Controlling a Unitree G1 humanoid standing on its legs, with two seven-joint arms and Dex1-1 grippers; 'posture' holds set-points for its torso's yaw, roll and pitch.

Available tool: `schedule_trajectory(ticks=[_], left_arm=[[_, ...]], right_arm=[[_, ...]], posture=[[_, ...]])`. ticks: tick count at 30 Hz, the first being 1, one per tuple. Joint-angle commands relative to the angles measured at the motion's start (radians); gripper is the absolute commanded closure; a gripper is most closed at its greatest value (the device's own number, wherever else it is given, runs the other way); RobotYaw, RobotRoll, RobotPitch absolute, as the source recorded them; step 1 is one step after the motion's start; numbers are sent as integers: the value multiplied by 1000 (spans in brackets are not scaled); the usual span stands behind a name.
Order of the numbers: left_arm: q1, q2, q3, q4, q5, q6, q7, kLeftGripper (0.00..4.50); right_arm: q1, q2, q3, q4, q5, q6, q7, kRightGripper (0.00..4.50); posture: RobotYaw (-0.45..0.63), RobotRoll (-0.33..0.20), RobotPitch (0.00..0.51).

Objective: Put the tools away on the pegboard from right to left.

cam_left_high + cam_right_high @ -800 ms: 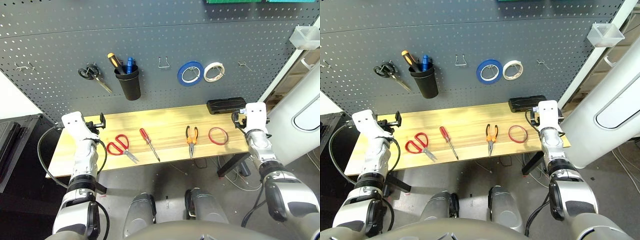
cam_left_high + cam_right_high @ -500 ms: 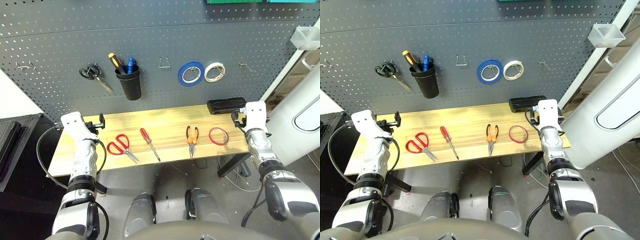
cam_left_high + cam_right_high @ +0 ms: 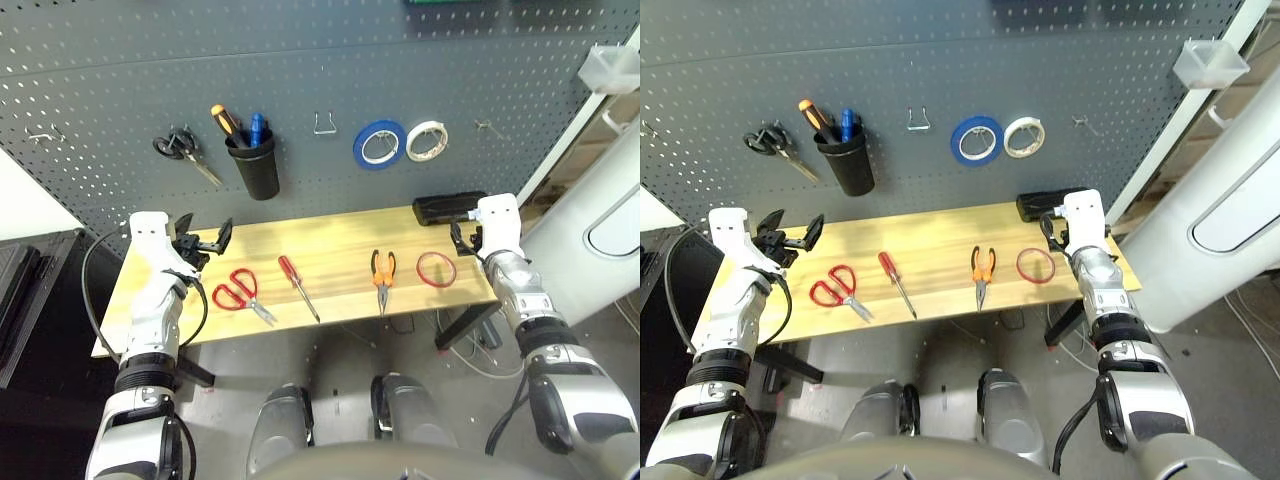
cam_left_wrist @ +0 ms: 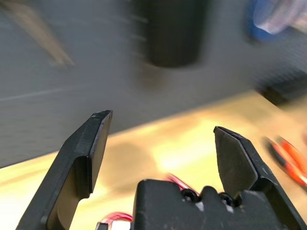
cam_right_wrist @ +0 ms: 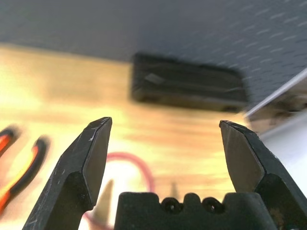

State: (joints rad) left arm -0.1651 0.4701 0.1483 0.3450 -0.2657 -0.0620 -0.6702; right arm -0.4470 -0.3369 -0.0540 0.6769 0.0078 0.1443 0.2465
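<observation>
Tools: four lie in a row along the table's (image 3: 330, 240) front half, none yet hung on the pegboard (image 3: 320, 90).
Order, right end to left end: red tape ring (image 3: 436, 269), orange-and-black pliers (image 3: 383, 276), red-handled screwdriver (image 3: 297, 285), red-handled scissors (image 3: 240, 292).
First to go, as I judge it: the red tape ring, being nearest the table's right end.
Key relation: the ring lies flat just to the left of the right gripper (image 3: 462, 238) and a little nearer the front edge; the left gripper (image 3: 203, 240) is well apart from it, at the far left end.
Nearer arm: the right.
Long axes: pliers run back to front, jaws toward the front edge; screwdriver and scissors slant, tips toward the front right.
Right gripper: jaws spread wide, nothing between them.
Left gripper: jaws spread wide, empty, near the scissors.
Already on the pegboard: one black-handled scissors (image 3: 182, 152), one black cup (image 3: 255, 166) with two tools in it, one blue tape roll (image 3: 379, 144), one white tape roll (image 3: 427, 141).
Also on the table: one black box (image 3: 450, 208) at the back right corner.
</observation>
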Motion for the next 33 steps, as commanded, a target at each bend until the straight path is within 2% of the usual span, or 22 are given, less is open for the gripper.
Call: schedule_trajectory(ticks=[1, 7, 17, 22, 29, 33], left_arm=[[45, 33, -52, -115, -29, 79, -111, 43], [51, 56, -91, -211, -49, 155, -203, 43], [62, 77, -117, -271, -54, 183, -272, 43], [97, 89, -124, -343, -58, 213, -277, 43], [113, 89, -131, -418, -61, 261, -259, 43], [99, 84, -133, -435, -60, 282, -252, 0]], right_arm=[[5, -43, 53, -41, -20, 86, 113, 0], [-61, -75, 118, 67, -58, 125, 218, 0], [-218, 20, 138, 366, -91, 109, 187, 0], [-247, 56, 126, 423, -88, 153, 173, 0], [-245, 85, 122, 469, -90, 169, 144, 0], [-241, 94, 115, 486, -89, 160, 121, 865]], posture=[[-117, 0, 130], [-100, 0, 160], [-52, 0, 194], [-36, 0, 228], [-25, 0, 239], [-20, 0, 239]])
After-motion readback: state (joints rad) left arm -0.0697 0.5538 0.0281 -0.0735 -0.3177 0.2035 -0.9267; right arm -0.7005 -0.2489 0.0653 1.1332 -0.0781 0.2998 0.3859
